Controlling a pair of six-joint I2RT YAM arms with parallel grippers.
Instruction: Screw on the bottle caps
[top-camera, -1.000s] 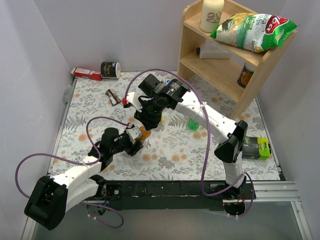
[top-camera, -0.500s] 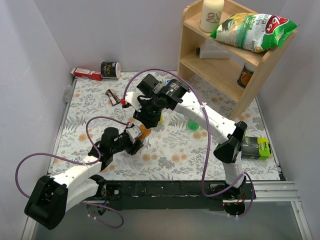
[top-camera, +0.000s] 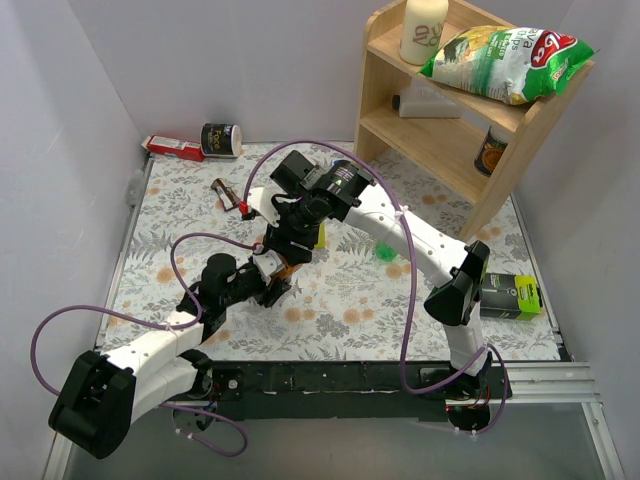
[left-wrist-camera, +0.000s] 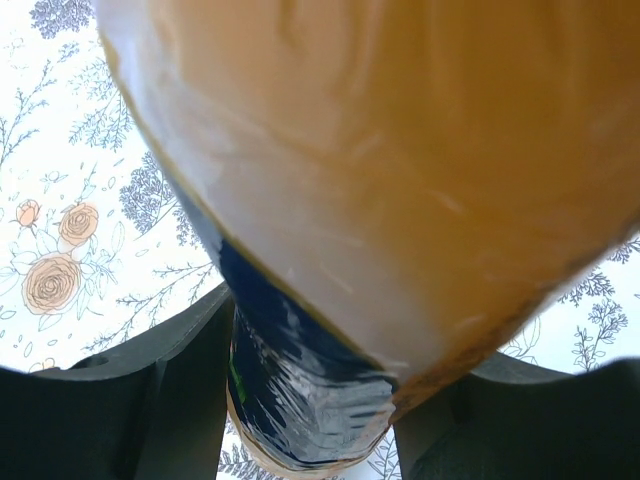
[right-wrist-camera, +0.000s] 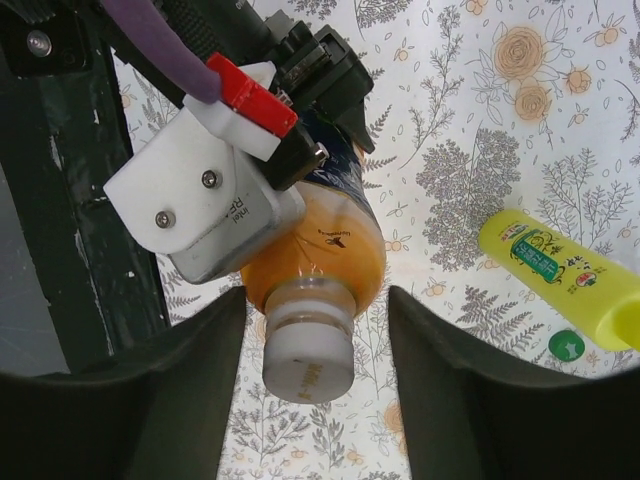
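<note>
My left gripper (top-camera: 272, 288) is shut on the orange bottle (top-camera: 287, 269) and holds it upright; its fingers (left-wrist-camera: 185, 390) press the dark blue label (left-wrist-camera: 300, 400). In the right wrist view the orange bottle (right-wrist-camera: 325, 245) has a white cap (right-wrist-camera: 308, 365) on its neck. My right gripper (top-camera: 291, 244) is right above it, open, with its jaws either side of the white cap (right-wrist-camera: 308, 365) and a gap on both sides. A green cap (right-wrist-camera: 567, 345) lies on the mat. A green bottle (top-camera: 385, 250) stands to the right. The clear bottle and blue cap are out of view.
A slim yellow bottle (right-wrist-camera: 560, 275) lies just right of the grippers. A wooden shelf (top-camera: 445, 130) with a chips bag stands at the back right. A jar (top-camera: 221, 139), a red box (top-camera: 170, 148) and a small dark tube (top-camera: 228, 193) are at the back left. A green-black box (top-camera: 515, 295) sits at the right edge.
My right gripper has opened wider over the orange bottle's top. The left gripper and the bottle have stayed put.
</note>
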